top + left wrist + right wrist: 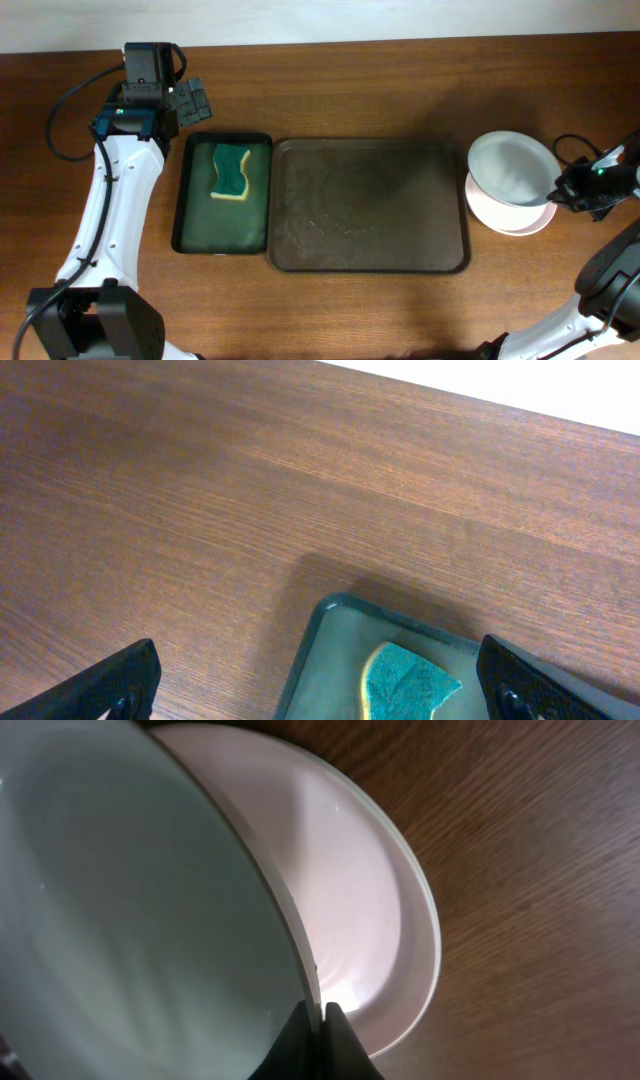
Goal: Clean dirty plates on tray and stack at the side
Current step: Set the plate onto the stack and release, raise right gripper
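Wooden table (400, 320): right gripper (320, 1020) pinches top plate (130, 900) rim over stack (512, 218)

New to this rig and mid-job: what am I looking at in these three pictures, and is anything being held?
These are two robot arms at a wooden table, each ending in a two-finger gripper. The wide picture is from a fixed camera above; the other two are from cameras on the wrists. The left gripper stands open and empty by the black tray, which holds a green-and-yellow sponge. The brown tray in the middle has no plates on it. The right gripper is shut on the rim of a white plate, tilted over the stack beside that tray; how many lie beneath is unclear.
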